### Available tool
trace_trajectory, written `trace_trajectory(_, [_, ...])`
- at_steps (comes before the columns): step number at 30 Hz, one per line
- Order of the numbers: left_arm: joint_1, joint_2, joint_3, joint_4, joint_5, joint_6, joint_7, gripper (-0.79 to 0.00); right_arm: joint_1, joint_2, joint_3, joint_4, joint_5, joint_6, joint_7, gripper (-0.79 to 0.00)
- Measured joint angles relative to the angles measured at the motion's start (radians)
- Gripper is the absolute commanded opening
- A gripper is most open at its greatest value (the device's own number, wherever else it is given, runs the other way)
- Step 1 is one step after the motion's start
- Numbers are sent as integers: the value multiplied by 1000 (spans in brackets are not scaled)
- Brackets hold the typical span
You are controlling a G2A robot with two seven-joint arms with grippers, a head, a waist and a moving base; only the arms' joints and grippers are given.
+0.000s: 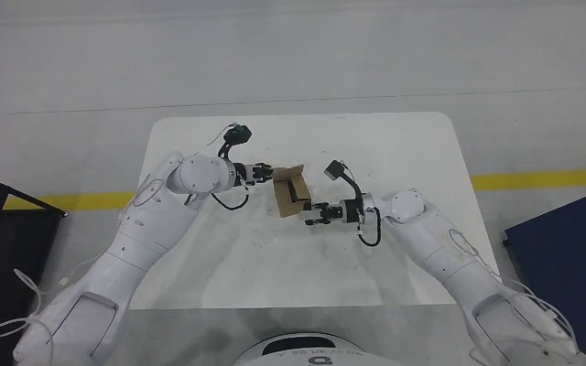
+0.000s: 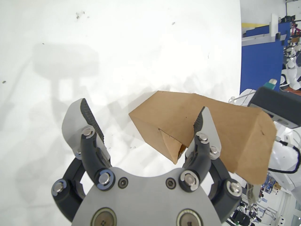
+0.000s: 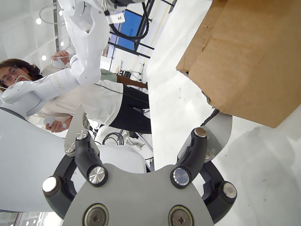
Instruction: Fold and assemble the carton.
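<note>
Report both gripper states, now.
Left gripper: open, a corner of the carton between its jaws, not clamped.
Right gripper: open, one jaw beside the carton's edge.

Setting: a robotics lab or test hall, not a home.

Evidence:
- A bare white table (image 1: 403,146) with rounded corners stands alone on a smooth grey floor (image 1: 293,55).
- A yellow line (image 1: 526,179) is marked on that floor and shows on both sides of the table.
- Blue partition panels (image 2: 258,59) stand beyond the table's edge.
- Further white robots (image 2: 292,71) stand behind the partitions, small and hard to make out.
- A black metal frame (image 1: 23,206) stands off to one side of the table.
- Round lamps (image 3: 37,21) are set in white panels overhead.
- A black coiled cable (image 3: 112,138) lies low beside the table.
</note>
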Motion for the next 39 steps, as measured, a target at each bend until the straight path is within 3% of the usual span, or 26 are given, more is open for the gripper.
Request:
trace_trajectory(12, [-13,-15,52,2,66,26,-41,-25,23,-10,-30,14,37,19,29,0])
trace_trajectory(24, [-39,-35,78,33,83,39,-44,-28,-62,90,64,-176,31,29,38,0])
trace_trajectory(30, [-40,-38,76,34,97,41,-49,-22,-85,116,72,-252,32,37,47,0])
trace_trajectory(39, [-39,-42,75,38,109,31,-63,0,11,78,-51,-160,56,63,72,0])
